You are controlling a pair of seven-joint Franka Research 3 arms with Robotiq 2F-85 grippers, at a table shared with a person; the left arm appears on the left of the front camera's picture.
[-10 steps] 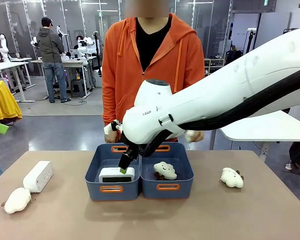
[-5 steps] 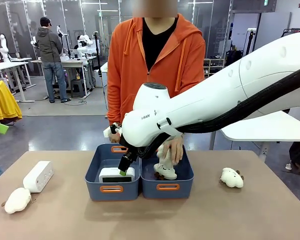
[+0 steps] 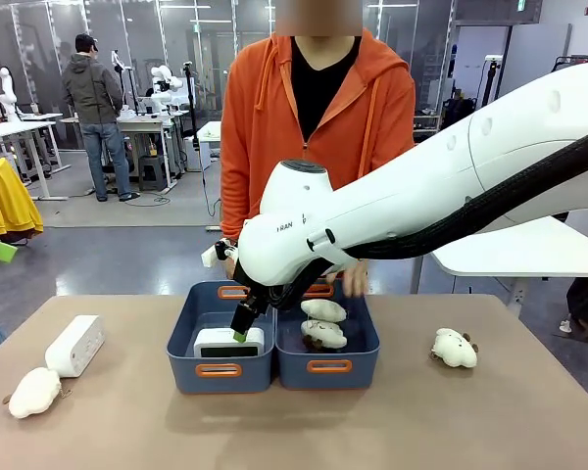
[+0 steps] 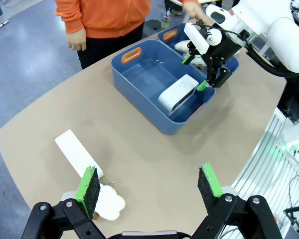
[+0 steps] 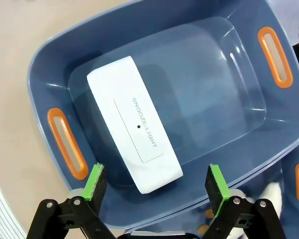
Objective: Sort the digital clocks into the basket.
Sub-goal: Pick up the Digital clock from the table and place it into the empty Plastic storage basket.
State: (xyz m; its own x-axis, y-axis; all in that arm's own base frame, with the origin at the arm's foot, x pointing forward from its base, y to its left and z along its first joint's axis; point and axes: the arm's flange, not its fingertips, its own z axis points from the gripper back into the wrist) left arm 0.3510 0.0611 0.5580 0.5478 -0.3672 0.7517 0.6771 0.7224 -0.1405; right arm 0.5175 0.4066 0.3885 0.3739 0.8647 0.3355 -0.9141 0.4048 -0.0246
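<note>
One digital clock [image 3: 228, 342] lies in the left blue-grey basket [image 3: 184, 364], white top up [image 5: 134, 149]. My right gripper [image 3: 243, 328] hangs open just above it, green pads apart and nothing between them [image 5: 157, 186]. A second digital clock [image 3: 74, 345] stands on the table at the far left. High over that side hovers my left gripper [image 4: 148, 186], open and empty, with this clock [image 4: 77, 154] below it. The left wrist view also takes in the basket [image 4: 139, 112], the clock inside it [image 4: 178, 92] and the right gripper [image 4: 194, 72].
A twin basket [image 3: 367, 364] on the right holds two white plush toys [image 3: 322, 310]. The person's hand [image 3: 353, 279] is just behind it. More plush toys lie at the table's front left [image 3: 34, 392] and at the right [image 3: 455, 348].
The person reached in, set a second plush toy in the right basket and is lifting the hand away. My right gripper has barely moved over the clock.
</note>
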